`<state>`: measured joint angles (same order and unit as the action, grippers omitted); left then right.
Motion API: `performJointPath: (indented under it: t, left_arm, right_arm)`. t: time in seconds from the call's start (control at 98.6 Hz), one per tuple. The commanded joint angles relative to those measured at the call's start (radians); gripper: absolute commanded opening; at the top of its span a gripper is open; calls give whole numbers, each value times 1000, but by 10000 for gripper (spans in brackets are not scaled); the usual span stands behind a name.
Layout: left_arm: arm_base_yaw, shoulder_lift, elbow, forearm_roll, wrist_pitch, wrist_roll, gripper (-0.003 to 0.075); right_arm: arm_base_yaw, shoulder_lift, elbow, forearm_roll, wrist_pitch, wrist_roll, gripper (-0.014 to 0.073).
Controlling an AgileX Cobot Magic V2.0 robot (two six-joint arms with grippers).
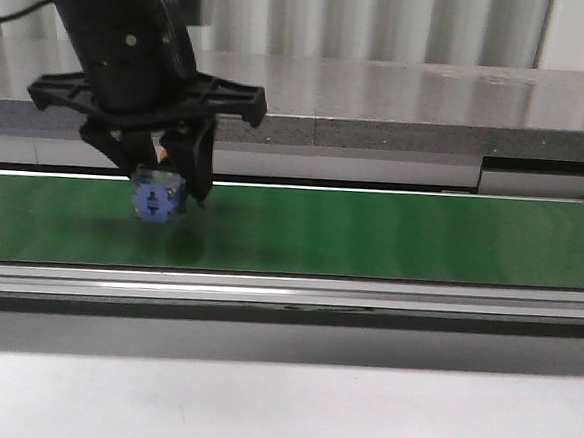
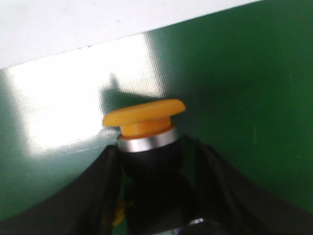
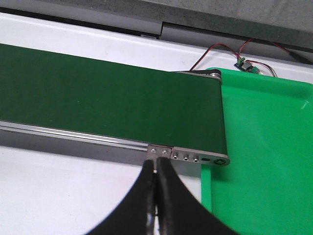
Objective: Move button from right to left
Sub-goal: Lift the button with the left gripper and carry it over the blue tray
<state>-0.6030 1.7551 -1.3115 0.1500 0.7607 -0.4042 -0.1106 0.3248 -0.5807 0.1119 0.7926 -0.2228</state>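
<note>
No brand, label or writing can be read anywhere.

At the left of the front view the left arm (image 1: pixel 124 37), glossy black, comes down from the upper left with a flat black crossbar above its gripper (image 1: pixel 170 175). The fingers point down and are closed narrowly on the button (image 1: pixel 156 200), which hangs just above the belt (image 1: pixel 391 236) near its left end, with a faint shadow on the belt below it; its square blue block faces the camera, the marks on it too small to make out. In the left wrist view the button (image 2: pixel 145 117) shows a smooth, rounded yellow-orange cap, a bright metal ring under it and a dark body clamped between the two black fingers (image 2: pixel 95 196). A patch of glare brings out the belt's (image 2: pixel 254 88) fine woven texture.

The belt is a long, matte green strip in a ridged aluminium frame (image 1: pixel 287 294), with a polished grey stone ledge (image 1: pixel 381 95) behind.

Further right, the right gripper (image 3: pixel 156 169) hovers over the white table (image 3: pixel 58 196) just before the belt's right end, its curved black fingers pressed together and empty. A bright green plastic tray (image 3: pixel 264 161) adjoins that end, with thin red and black wires (image 3: pixel 220 49) behind.
</note>
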Motion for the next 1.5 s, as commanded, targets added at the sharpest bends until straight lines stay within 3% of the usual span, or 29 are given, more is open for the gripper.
performJointPath:
  t: [0.0, 0.233, 0.416, 0.791, 0.994, 1.207, 1.491]
  left_arm:
    - [32, -113, -25, 50, 21, -11, -20]
    - [172, -296, 10, 64, 103, 148, -20]
    - [365, -394, 107, 3, 101, 284, -20]
    - [759, -392, 186, -64, -6, 664, -20]
    - [928, -329, 186, -274, -60, 950, -20]
    - [984, -213, 172, -284, -126, 985, -20]
    - [993, -21, 65, -270, -115, 995, -20]
  right_arm:
    - [-1, 7, -24, -5, -64, -7, -67]
    - [-1, 7, -24, -5, -64, -7, -67]
    - [-1, 7, -24, -5, -64, -7, -67]
    - [-1, 7, -24, -5, -64, -7, -67]
    - [-1, 7, -24, -5, -64, -7, -67]
    - [-1, 7, -24, -4, -64, -7, -67]
    - [-1, 7, -24, -4, -64, -7, -67]
